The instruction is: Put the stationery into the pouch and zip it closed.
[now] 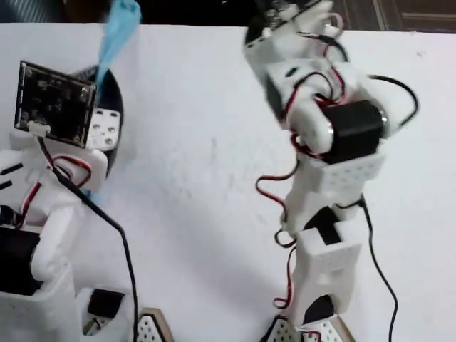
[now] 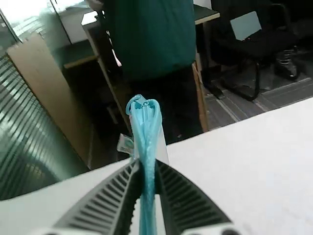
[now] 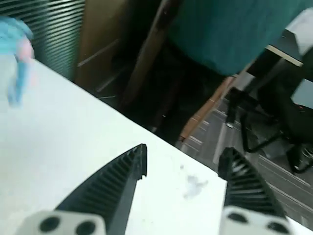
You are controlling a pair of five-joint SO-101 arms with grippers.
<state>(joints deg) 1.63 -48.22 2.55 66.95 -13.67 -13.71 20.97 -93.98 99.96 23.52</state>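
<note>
High view: one light-blue pouch (image 1: 117, 32) is sticking up at the far left of the white table (image 1: 206, 185); it is rising above the left arm (image 1: 53, 206), whose camera board (image 1: 55, 103) is covering the place where the pouch is being held; the right arm (image 1: 335, 142) is standing well apart from it, stretched toward the table's far edge, with red and black wires (image 1: 274, 189) looping along it.

Left wrist view: the left gripper (image 2: 146, 164) is gripping that single pouch edge-on; its two ribbed black fingers (image 2: 122, 191) are pressing together on the blue fabric; the pouch is standing upright out of them with its zipper end on top; whether its lower end is touching the table cannot be told; beyond the table a wooden board (image 2: 44, 98) is leaning and one black chair (image 2: 254, 44) is standing on the floor.

Right wrist view: the right gripper (image 3: 185, 152) is hovering over bare table near the far edge; its two fingers are spread wide apart; the pouch is showing as a blue blur well away, over toward the other arm.
</note>
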